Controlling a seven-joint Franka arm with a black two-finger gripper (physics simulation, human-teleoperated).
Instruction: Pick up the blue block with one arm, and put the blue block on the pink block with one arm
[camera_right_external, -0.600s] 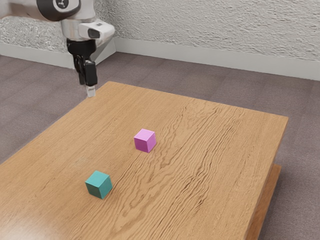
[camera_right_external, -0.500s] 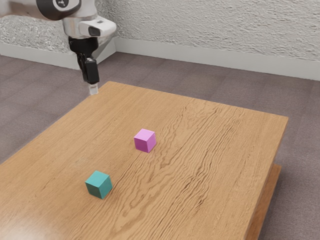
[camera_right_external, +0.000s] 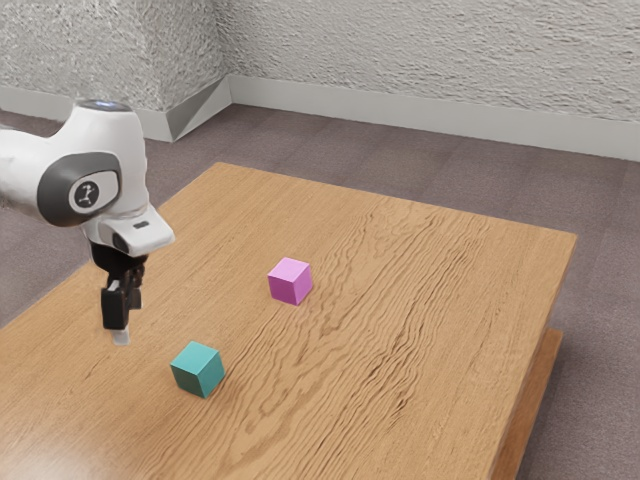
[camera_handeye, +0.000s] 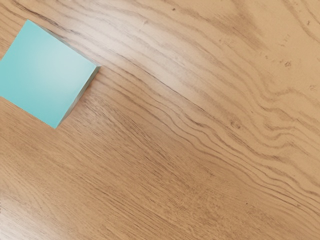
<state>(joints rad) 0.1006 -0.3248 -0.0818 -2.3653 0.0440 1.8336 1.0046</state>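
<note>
My gripper (camera_right_external: 119, 326) low over table (camera_right_external: 440, 300), beside blue block (camera_right_external: 197, 368), not touching. Spread or pressed together: cannot tell. Block toward table's edge at exterior view's left, well apart from pink block (camera_right_external: 290, 280). Need to centre over block, square to its faces, before descending.

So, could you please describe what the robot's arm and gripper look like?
The arm has a smooth, rounded white shell. A dark grey circular joint cap on its side carries a small white marking. Below it is a white hand housing, followed by the slim black gripper, which ends in a pale tip. No cables are visible.
</note>
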